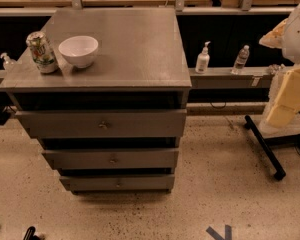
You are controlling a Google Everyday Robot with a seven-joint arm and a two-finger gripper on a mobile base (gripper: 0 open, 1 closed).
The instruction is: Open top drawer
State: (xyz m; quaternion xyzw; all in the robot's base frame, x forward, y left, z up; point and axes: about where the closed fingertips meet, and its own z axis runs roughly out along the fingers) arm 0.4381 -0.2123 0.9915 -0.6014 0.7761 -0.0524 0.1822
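Above top drawer, bowl and can, gripper upper-right.

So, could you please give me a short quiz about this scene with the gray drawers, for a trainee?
1. True or false: the can stands right of the white bowl on the cabinet top.
2. The top drawer carries on its front: A) one central knob B) a long bar handle C) two knobs.
3. Where does the gripper show?
Key: 1 false, the can stands left of the bowl. 2 A. 3 Probably the pale orange shape at the upper right edge, far from the knob.
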